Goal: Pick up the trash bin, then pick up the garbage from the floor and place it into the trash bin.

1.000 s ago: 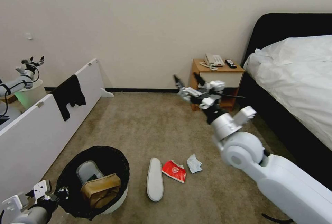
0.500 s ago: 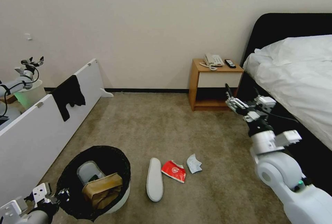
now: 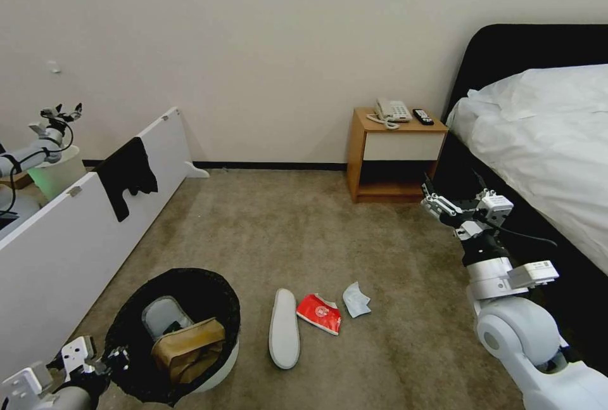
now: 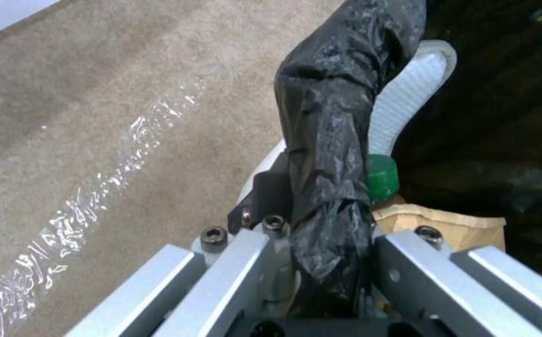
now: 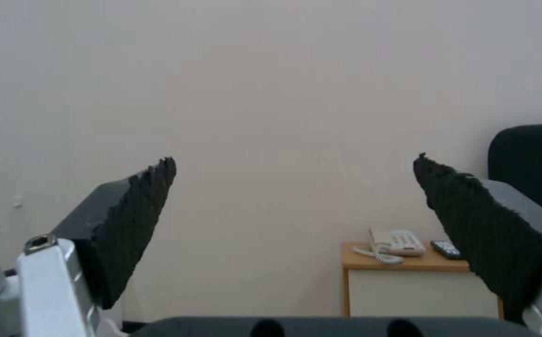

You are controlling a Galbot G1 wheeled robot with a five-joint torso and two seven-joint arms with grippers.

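- Swung away from the middle of the room, the right gripper (image 3: 457,198) now is held raised beside the bed (image 3: 544,137), nothing between its parted fingers (image 5: 135,220), which have ridged black pads.
- Beyond those fingertips stand a plain pale wall and a wooden nightstand (image 3: 394,153) carrying a cream telephone (image 3: 391,109) and a dark remote (image 3: 422,116).
- Left gripper (image 4: 321,262): its metal fingers are clamped on the crinkled black bag folded over the rim of the trash bin (image 3: 174,334), which has barely shifted.
- Just past that grip, inside the bin, lie a brown paper bag (image 3: 187,346), a ribbed white slipper sole (image 4: 408,98) and a green bottle cap (image 4: 382,177); the bottle's body is hidden.
- Farther out from the left fingers, on the short-pile beige floor (image 3: 297,239), lie a white slipper (image 3: 284,327), a red packet (image 3: 319,313) and a pale-blue mask (image 3: 355,299), lined up side by side.
- Shiny crinkled film glints on the carpet in the left wrist view; what it is cannot be told.
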